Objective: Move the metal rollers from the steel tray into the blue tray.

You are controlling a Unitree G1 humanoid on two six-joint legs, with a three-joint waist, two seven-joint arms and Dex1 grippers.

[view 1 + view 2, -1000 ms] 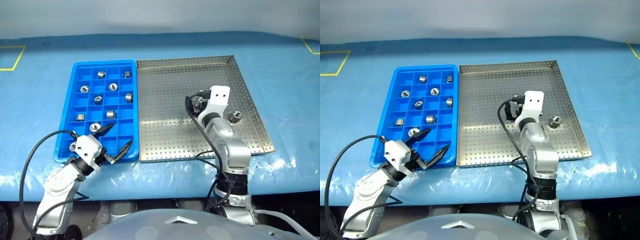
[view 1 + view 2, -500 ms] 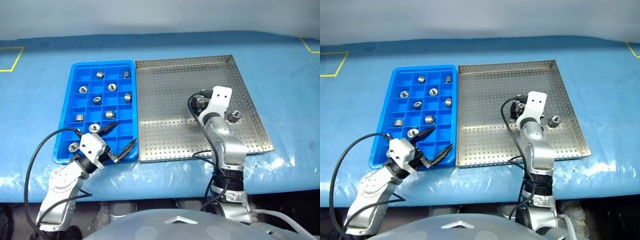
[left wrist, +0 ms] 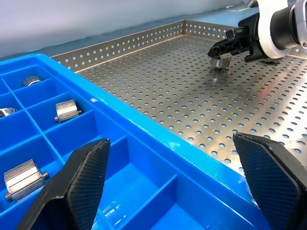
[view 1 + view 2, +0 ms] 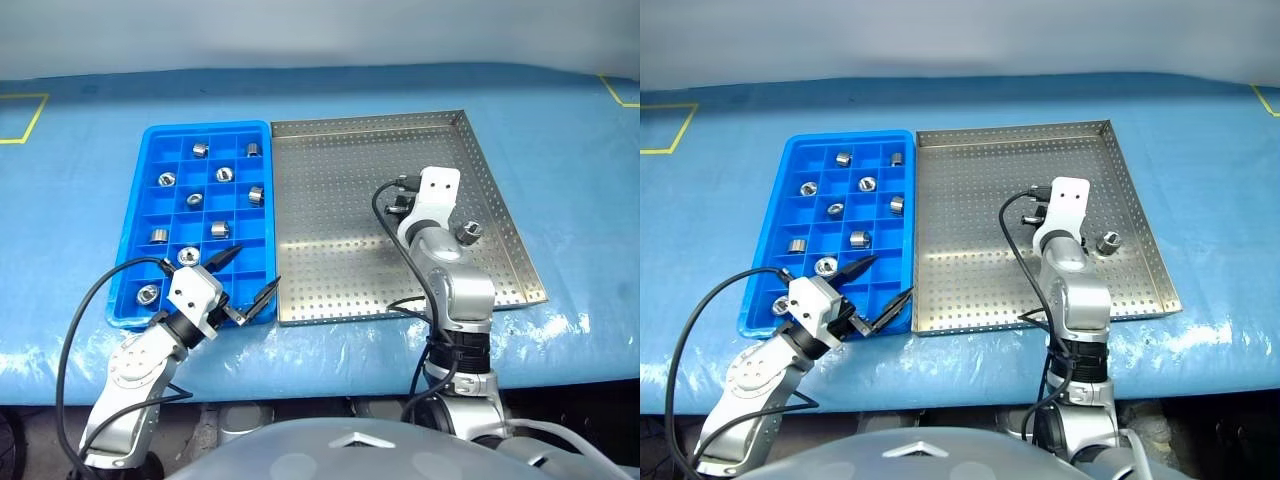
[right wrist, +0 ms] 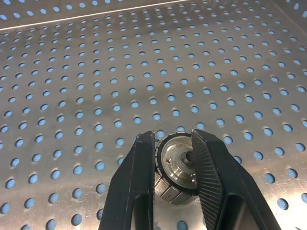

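The steel tray (image 4: 340, 180) lies to the right of the blue tray (image 4: 128, 255). My right gripper (image 5: 175, 143) is shut on one of the metal rollers (image 5: 176, 165), which is held upright just over the perforated floor near the tray's middle right. From the left wrist view this same gripper (image 3: 225, 45) and roller (image 3: 221, 60) show further along the tray. A second roller (image 4: 467, 232) stands near the tray's right rim. Several rollers (image 4: 215, 228) lie in the blue compartments. My left gripper (image 4: 256, 267) hangs open and empty over the blue tray's near right corner.
Both trays rest on a pale blue table cover (image 4: 560, 130). Yellow tape marks (image 4: 25, 115) sit at the far left and far right of the cover. A black cable (image 4: 385, 215) loops beside my right wrist.
My right gripper's fingers have closed from wide open onto the roller. The left gripper stays open at about the same spot.
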